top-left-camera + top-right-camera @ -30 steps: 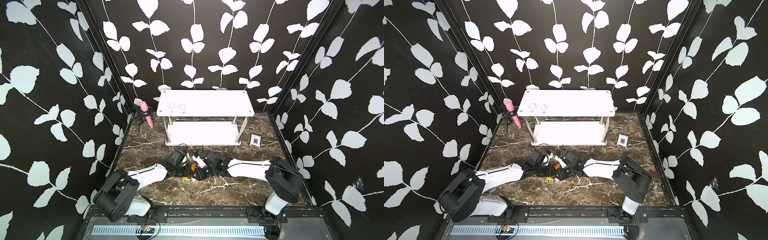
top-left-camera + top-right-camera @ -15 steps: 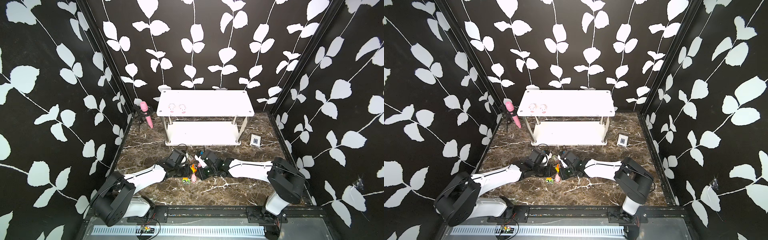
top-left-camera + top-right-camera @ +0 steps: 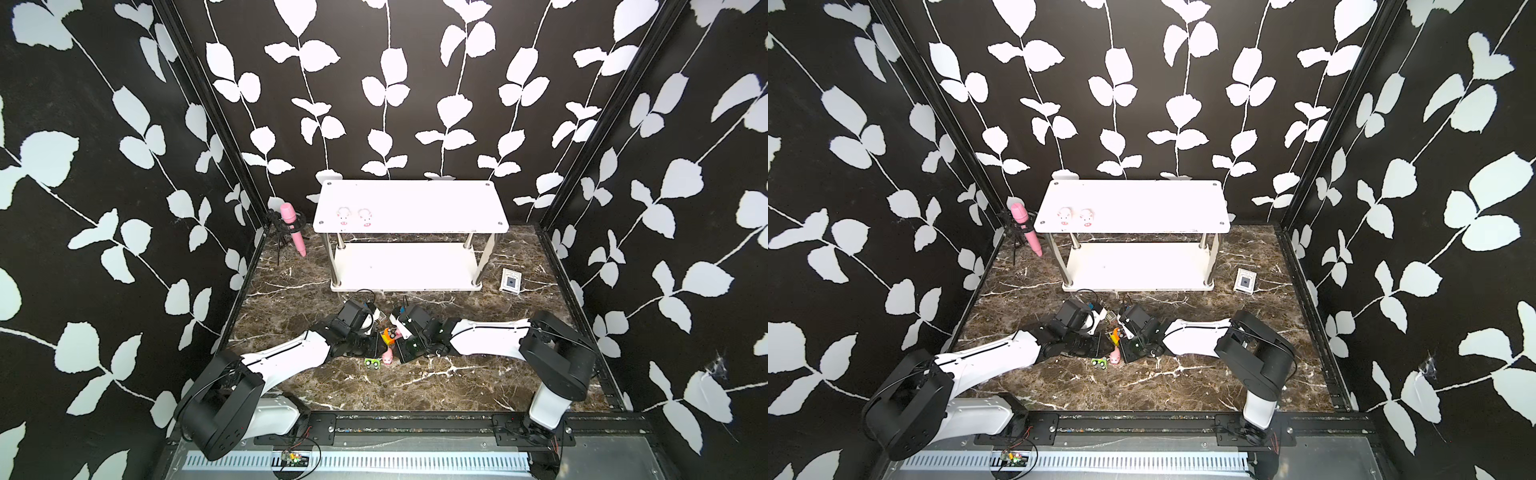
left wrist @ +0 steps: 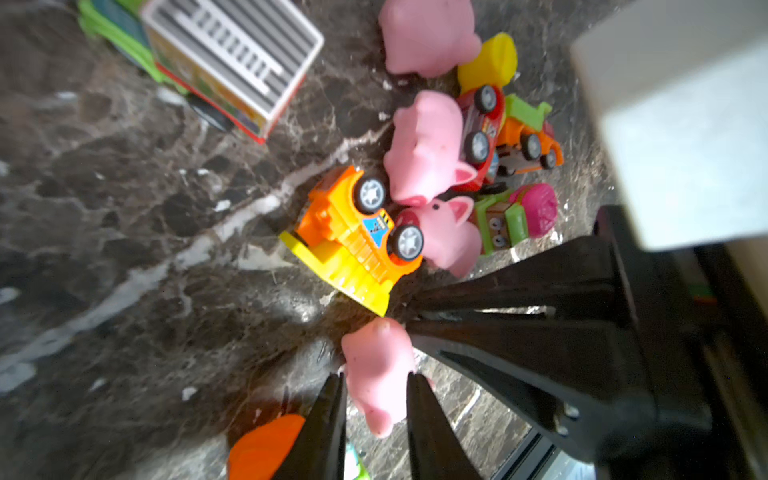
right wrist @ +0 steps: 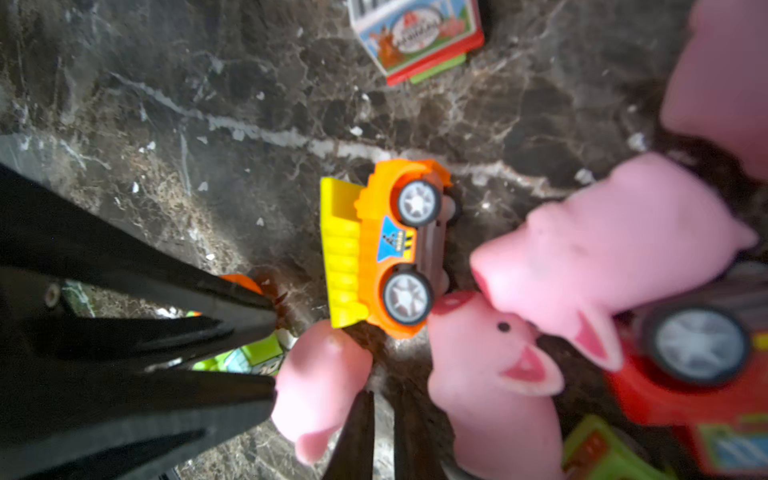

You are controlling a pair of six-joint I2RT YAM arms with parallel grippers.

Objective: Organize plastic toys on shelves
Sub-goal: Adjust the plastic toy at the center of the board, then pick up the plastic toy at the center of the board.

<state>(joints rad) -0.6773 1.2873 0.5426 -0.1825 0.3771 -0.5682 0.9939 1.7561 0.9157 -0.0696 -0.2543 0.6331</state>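
The left claw (image 4: pixel 375 380) holds its tapered, matte black fingers (image 4: pixel 328 419) a pig's width apart, with a pig (image 4: pixel 376 353) between the tips. They touch its flanks, but I cannot tell whether they pinch it or only bracket it. The pig is a smooth, rounded, pale-pink lump with its face showing in the top views. The right claw (image 4: pixel 415 314), made of the same black wedges, is clenched to a thin slit with nothing in it, its tips just beside the pig. Next out, a truck (image 4: pixel 357 237) of glossy orange and yellow plastic lies on its side, showing a ribbed bed and two grey spoked wheels. A snouted pig (image 4: pixel 444 237) and a third pig (image 4: pixel 424 153) press against it. Behind them red, orange, green and pink cars (image 4: pixel 498 137) overlap too tightly to separate. A boxy lorry (image 4: pixel 232 54) with a grey-ribbed white roof is cut off at the frame edge, and an orange blur (image 4: pixel 266 449) under the left claw is unreadable. In both top views the arms hide most of the heap. The pig and a green car (image 3: pixel 372 363) at its 8 o'clock show on the polished brown marble floor (image 3: pixel 415 382). Well apart, at 12 o'clock from the claws, stands the shelf (image 3: pixel 411 199), two white boards with rounded corners on shiny metal posts. Two shelf pigs (image 3: pixel 354 216) sit near the top board's 7 o'clock corner. A pink mic (image 3: pixel 293 228) leans at 11 o'clock and a flat card box (image 3: pixel 510 281) lies at 2 o'clock.
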